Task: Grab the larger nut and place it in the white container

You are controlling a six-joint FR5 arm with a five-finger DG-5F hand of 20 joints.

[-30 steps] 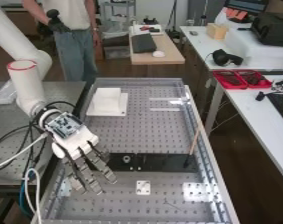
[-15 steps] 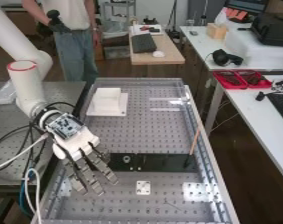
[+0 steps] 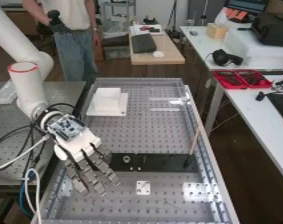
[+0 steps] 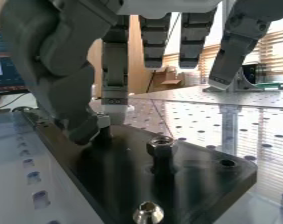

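- Silver six-sided metal larger nut (image 4: 161, 142): on its dark post on the flat black bar (image 3: 163, 162), middle of the row. The post lifts it off the bar, probably so fingertips can get round it.
- Dark grey hand (image 3: 78, 143) with white back: fingers nearly straight, apart from the thumb, nothing clamped. It hangs over the bar, angled down, I'd say lining up a pinch on the nut.
- Neighbours: shiny silver smaller nut (image 4: 148, 213) on one side, round metal screw head on the other. Thumb looks near the smaller nut; contact, can't tell. Main risk is knocking it when closing.
- Edges: bar's corner is near the nut, so keep the fingertips above its face. Lift straight up to clear the post first.
- White square container (image 3: 106, 102): well apart from the bar, towards the bench's far end, on a white flat base. Flat grey perforated bench (image 3: 132, 132) between; carry should be simple if high enough for the rim.
- Thin orange-brown stick (image 3: 195, 140) leans at the bar's other end, off that route.
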